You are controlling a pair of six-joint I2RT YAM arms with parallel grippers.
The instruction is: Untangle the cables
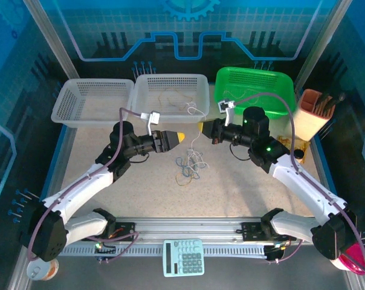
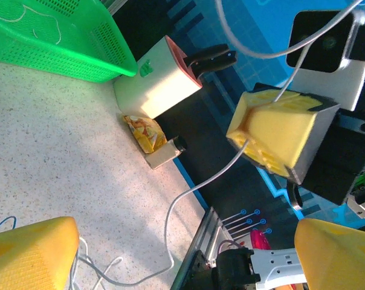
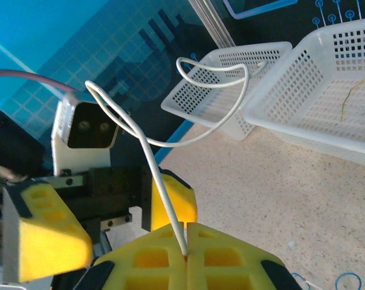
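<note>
The right gripper (image 3: 187, 238) is pinched shut on one white cable (image 3: 160, 181) trailing down to the small tangle of cables (image 1: 188, 166) just below it, the left gripper (image 1: 177, 138) opposite gapes empty, and strands (image 1: 170, 95) lying in the white basket (image 1: 170, 77) beyond suggest the untangling is partly done.
</note>
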